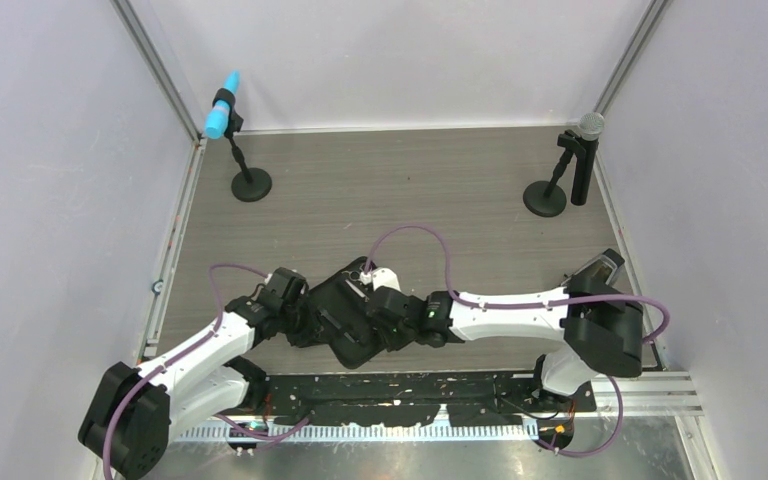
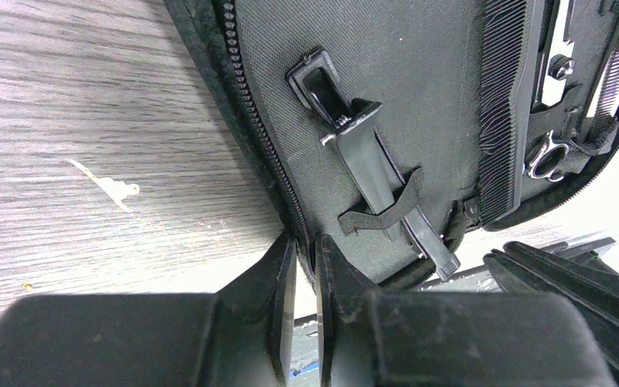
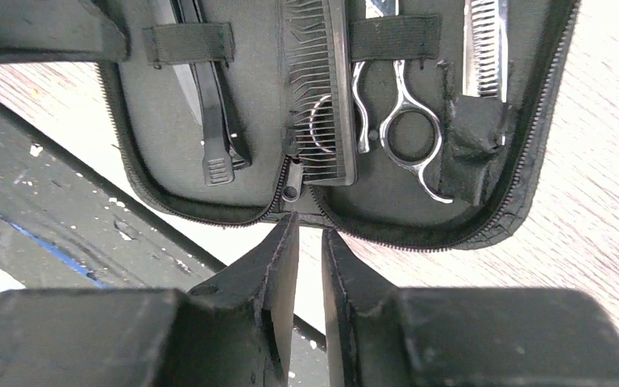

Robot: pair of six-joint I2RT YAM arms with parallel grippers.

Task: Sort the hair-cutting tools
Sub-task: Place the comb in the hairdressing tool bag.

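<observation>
Well to the left: a microphone (image 1: 225,108) with a blue foam cap, on a stand with a round black base, at the far left of the table (image 1: 400,190)
Left gripper (image 2: 305,246): jaws drawn almost together with only a thin slit between them; the zipped edge of the zip case (image 2: 427,72) runs down into that slit, so the tips pinch the case's rim
Case position: open and flat on the wooden table between the two grippers, near the front edge, lining up
Clip (image 2: 371,173): black, in the left half of the case, lying slantwise under an elastic strap
Comb (image 3: 322,97): long and black, along the middle fold of the case, teeth towards the clip
Scissors (image 3: 403,129): silver with ring handles, in the right half just beside the comb, held by a strap
Toothed blade (image 3: 483,48): silver, further right in the same half, its lower end in a small pocket
Right gripper (image 3: 310,224): jaws a narrow slit apart, tips at the case's near rim just under the zip pull (image 3: 290,192); whether they pinch the rim cannot be told
Far right: a second microphone (image 1: 587,125) with a grey mesh head, on a round black base
</observation>
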